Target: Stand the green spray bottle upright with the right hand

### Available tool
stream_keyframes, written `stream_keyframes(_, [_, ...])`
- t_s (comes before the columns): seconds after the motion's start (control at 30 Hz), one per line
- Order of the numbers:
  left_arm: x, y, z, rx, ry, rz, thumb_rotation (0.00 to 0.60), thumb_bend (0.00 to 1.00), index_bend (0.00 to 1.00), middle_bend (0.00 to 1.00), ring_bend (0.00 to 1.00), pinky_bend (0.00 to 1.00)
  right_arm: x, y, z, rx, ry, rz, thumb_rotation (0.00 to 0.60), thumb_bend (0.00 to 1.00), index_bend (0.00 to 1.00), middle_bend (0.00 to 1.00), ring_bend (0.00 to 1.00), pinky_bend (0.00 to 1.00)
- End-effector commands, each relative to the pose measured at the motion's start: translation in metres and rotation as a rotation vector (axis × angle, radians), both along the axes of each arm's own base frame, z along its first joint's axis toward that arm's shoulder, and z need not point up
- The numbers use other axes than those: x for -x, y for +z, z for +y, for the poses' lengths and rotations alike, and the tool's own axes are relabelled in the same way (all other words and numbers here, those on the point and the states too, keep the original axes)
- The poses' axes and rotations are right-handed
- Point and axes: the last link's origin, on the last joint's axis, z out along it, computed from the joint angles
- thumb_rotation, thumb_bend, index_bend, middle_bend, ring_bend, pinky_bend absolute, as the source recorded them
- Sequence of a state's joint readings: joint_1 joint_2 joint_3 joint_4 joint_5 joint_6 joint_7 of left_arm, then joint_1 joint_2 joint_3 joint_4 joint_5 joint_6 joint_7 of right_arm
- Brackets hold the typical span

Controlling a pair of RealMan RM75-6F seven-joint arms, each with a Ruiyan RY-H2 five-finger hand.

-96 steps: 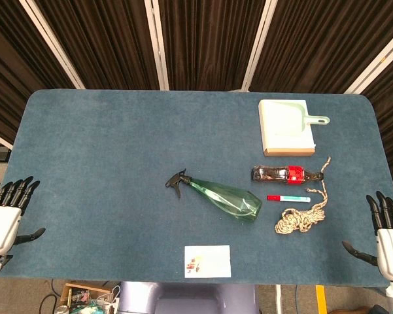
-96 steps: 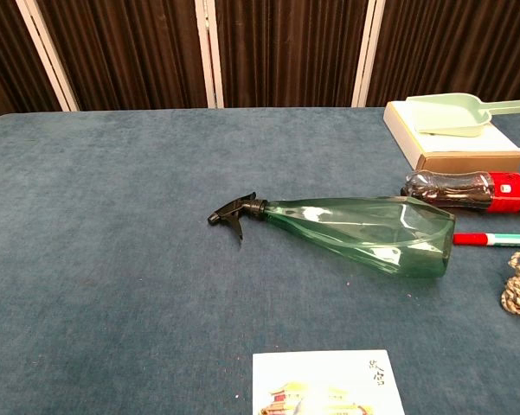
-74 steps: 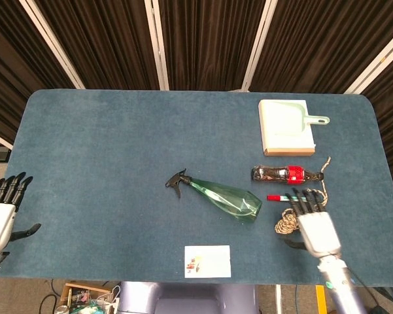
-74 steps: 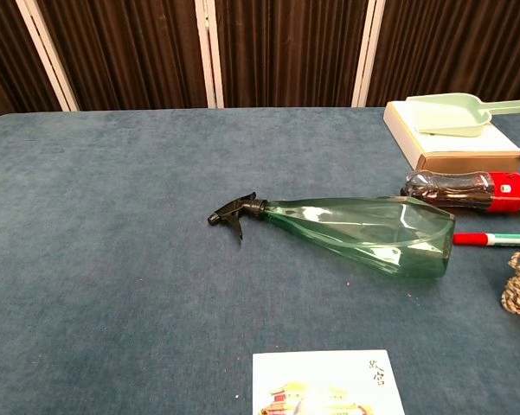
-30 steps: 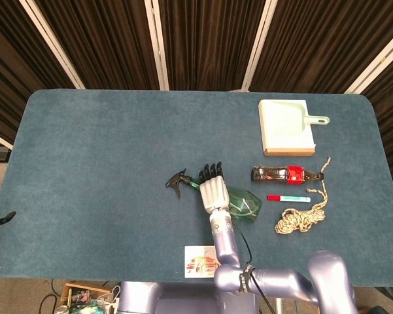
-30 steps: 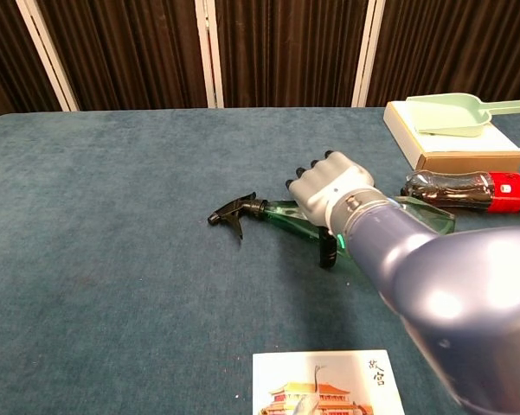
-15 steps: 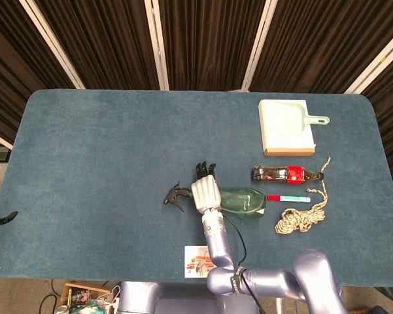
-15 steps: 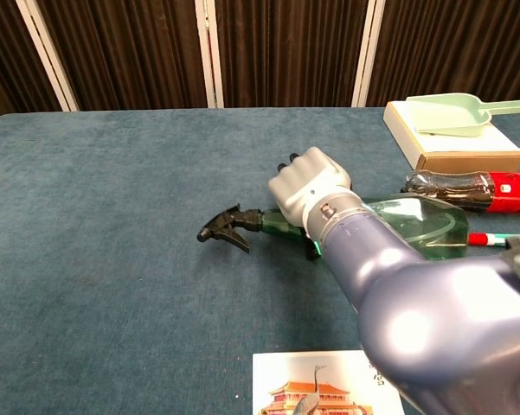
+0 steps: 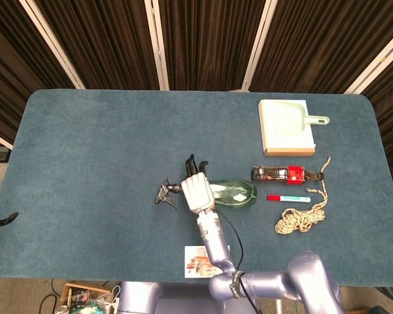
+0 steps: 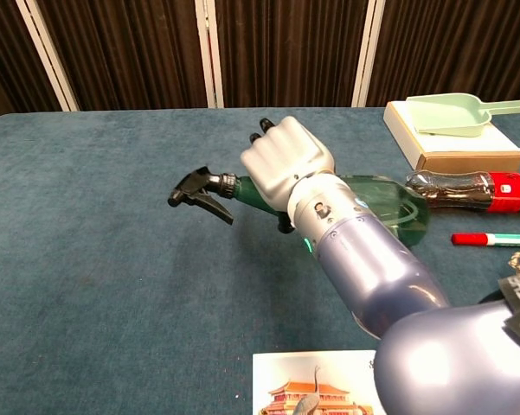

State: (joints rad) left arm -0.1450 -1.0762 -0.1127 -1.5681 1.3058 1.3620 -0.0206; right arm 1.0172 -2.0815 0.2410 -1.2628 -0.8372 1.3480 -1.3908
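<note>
The green spray bottle (image 9: 234, 192) has a clear green body and a black trigger nozzle (image 9: 164, 193). My right hand (image 9: 196, 189) grips it around the neck, just behind the nozzle. In the chest view the right hand (image 10: 281, 162) holds the nozzle (image 10: 199, 190) end raised off the cloth, and the bottle (image 10: 382, 204) slopes down to the right, its base low by the table. Only dark fingertips of my left hand (image 9: 1, 218) show at the left edge of the head view, spread apart and holding nothing.
A cola bottle (image 9: 284, 174), a red and green marker (image 9: 288, 197) and a coil of rope (image 9: 302, 216) lie right of the spray bottle. A mint dustpan (image 9: 286, 124) rests on a box at the back right. A picture card (image 9: 199, 260) lies at the front edge.
My right hand came in from the right edge, closed around the bottle's neck and raised the nozzle end; the bottle swung and shifted left. The left hand drew back to the left edge.
</note>
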Motion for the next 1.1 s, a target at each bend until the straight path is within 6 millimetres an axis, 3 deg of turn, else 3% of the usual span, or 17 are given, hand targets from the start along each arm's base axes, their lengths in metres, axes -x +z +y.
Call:
stream_keyframes(0.03, [0.000,0.000,-0.001,0.000,-0.002,-0.002,0.600,0.02,0.00,0.00,0.00,0.00,-0.006,0.010,0.005,-0.037,0.057,-0.124,0.600,0.53,0.90,0.14,0.00,0.26])
stream_keyframes(0.17, [-0.001,0.001,-0.002,0.000,-0.008,-0.011,0.600,0.02,0.00,0.00,0.00,0.00,-0.014,0.024,0.009,-0.142,0.069,-0.361,0.600,0.53,0.91,0.15,0.00,0.28])
stream_keyframes(0.37, [-0.001,0.000,-0.002,0.009,-0.010,-0.014,0.600,0.02,0.00,0.00,0.00,0.00,-0.025,0.059,0.003,-0.089,0.250,-0.679,0.600,0.53,0.92,0.18,0.01,0.29])
stream_keyframes(0.53, [-0.001,0.000,-0.002,0.011,-0.010,-0.013,0.600,0.02,0.00,0.00,0.00,0.00,-0.024,0.088,-0.012,-0.042,0.278,-0.928,0.600,0.53,0.93,0.18,0.01,0.29])
stream_keyframes(0.73, [-0.002,-0.002,-0.002,0.018,-0.010,-0.009,0.600,0.02,0.00,0.00,0.00,0.00,-0.002,0.113,-0.027,-0.059,0.196,-1.223,0.600,0.53,0.93,0.18,0.00,0.29])
stream_keyframes(1.1, [-0.003,-0.002,-0.003,0.015,-0.017,-0.009,0.600,0.02,0.00,0.00,0.00,0.00,0.039,0.116,-0.044,-0.007,0.071,-1.324,0.600,0.53,0.93,0.18,0.00,0.27])
